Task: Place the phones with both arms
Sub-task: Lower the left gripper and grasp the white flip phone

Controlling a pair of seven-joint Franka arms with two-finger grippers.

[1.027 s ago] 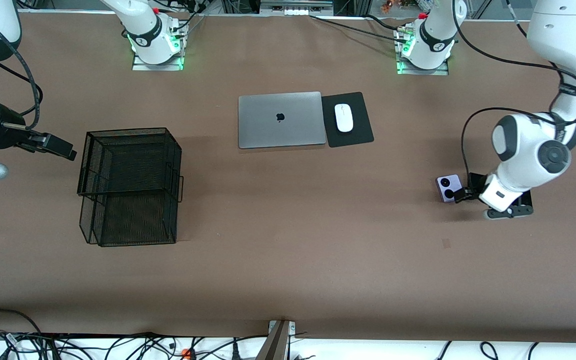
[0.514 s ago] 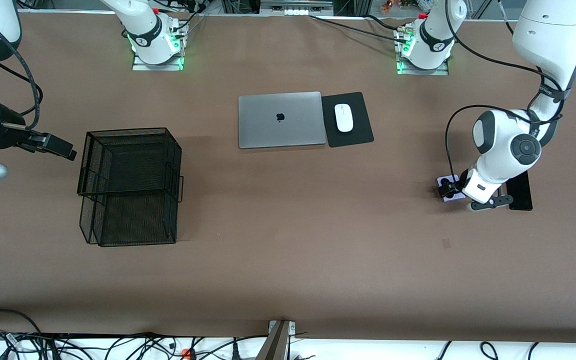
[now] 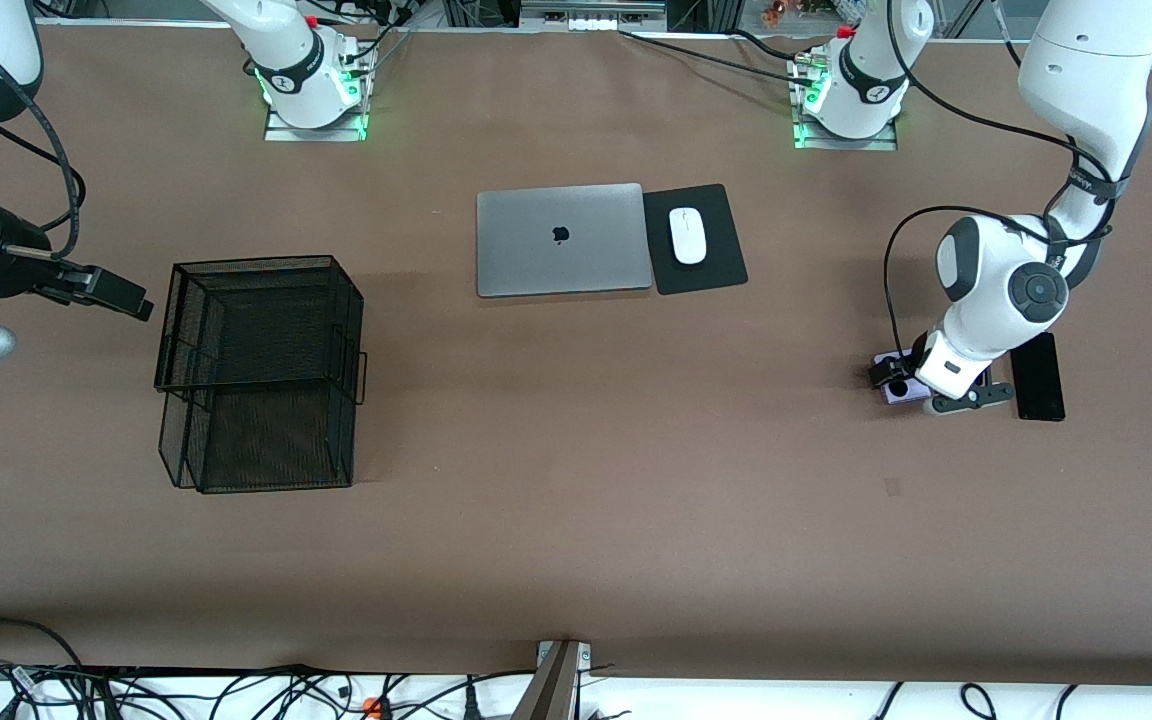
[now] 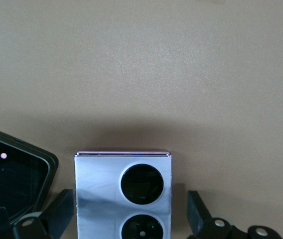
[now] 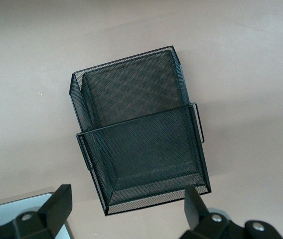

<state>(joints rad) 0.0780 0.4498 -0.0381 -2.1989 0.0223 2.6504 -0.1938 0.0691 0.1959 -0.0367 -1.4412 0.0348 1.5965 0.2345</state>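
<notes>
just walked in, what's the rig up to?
The left gripper is low over the lilac-white folded phone, fingers open on either side, nothing gripped yet. The black folded phone lies beside it, and the slim black slab too. The right gripper waits open beside the black mesh basket, holding nothing.

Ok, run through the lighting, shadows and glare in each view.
Front view: even overhead light, green glow at both arm bases, a soft shadow beside the mesh basket. Left wrist view: the lilac-white phone shows a pale sheen, a dark shadow lies on the table along its edge, and the left gripper fingers look soft. Right wrist view: flat light, basket crisp, right gripper fingers blurred.
</notes>
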